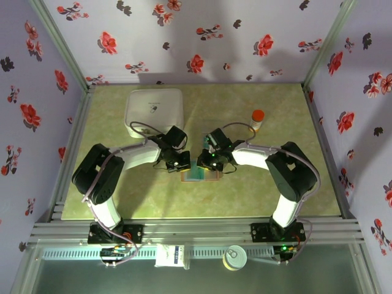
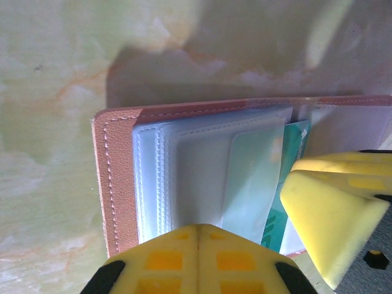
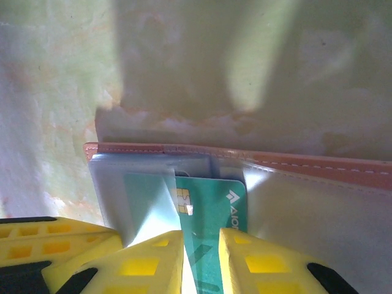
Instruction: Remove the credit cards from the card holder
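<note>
**Right wrist view: right gripper [image 3: 202, 236] is open over a teal credit card [image 3: 211, 205]**

Your right gripper has its two yellow fingers [image 3: 153, 263] part open over the near end of the teal credit card. The chip and a white logo show just beyond the tips. The card's far end sits among the clear sleeves of the card holder [image 3: 318, 166]. The holder lies open and flat on the mottled green table [image 3: 257, 61], with its reddish-brown leather edge along the far side.

Your left gripper [image 2: 197, 231] is clenched with nothing between its fingers — the two tips meet in a thin seam. It is down on the holder's stack of clear sleeves, near the stitched leather end. A pale green shape shows through one sleeve there, but you cannot tell whether it is a second card.

In the top external view both grippers meet over the holder at the middle of the table — the left one at its left end, the right one over the teal card. A white box [image 1: 154, 110] sits well apart at the far left. A small bottle with an orange cap [image 1: 258, 119] stands at the far right.
</note>
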You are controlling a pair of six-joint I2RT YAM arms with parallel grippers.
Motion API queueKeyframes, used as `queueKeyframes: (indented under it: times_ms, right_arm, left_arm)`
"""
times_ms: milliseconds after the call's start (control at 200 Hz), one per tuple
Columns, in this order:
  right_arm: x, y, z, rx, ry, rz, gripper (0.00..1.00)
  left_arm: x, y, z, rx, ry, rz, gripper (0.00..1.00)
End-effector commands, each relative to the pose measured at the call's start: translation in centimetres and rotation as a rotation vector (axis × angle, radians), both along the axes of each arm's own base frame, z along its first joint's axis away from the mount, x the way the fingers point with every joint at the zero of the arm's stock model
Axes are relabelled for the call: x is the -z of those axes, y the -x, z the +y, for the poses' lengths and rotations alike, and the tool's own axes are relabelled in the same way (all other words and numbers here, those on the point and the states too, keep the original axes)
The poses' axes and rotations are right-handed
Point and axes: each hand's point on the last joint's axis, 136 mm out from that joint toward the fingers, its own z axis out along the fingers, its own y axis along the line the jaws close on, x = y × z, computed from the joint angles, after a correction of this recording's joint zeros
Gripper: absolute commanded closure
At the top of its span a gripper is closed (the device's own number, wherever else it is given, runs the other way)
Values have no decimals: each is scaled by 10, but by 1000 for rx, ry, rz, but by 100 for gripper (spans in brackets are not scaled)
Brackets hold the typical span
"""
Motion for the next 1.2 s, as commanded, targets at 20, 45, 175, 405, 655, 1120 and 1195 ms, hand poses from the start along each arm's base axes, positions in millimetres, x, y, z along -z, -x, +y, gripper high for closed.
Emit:
queueKeyframes:
  times_ms: [20, 45, 175, 405, 655, 1120, 1195]
  right_arm:
    - [-12, -3, -5, 5, 3, -28, 76]
    - [-14, -4, -4, 4, -7, -33, 76]
    - [-21, -4, -2, 5, -28, -47, 75]
    - [-17, 0, -7, 12, -18, -32, 75]
    - [-11, 5, -12, 19, -8, -16, 74]
    - [1, 9, -16, 22, -18, 12, 74]
    - [3, 10, -14, 19, -29, 18, 74]
  left_arm:
    - [6, 3, 9, 13, -42, 10, 100]
    - [4, 3, 8, 13, -38, 6, 100]
    - [-7, -1, 5, 16, -19, -11, 100]
    - [-20, -1, -5, 31, 21, -19, 100]
    - [-13, 3, -11, 44, 22, -3, 100]
    - [13, 12, -4, 41, -14, 43, 100]
    - [15, 13, -3, 44, -20, 46, 100]
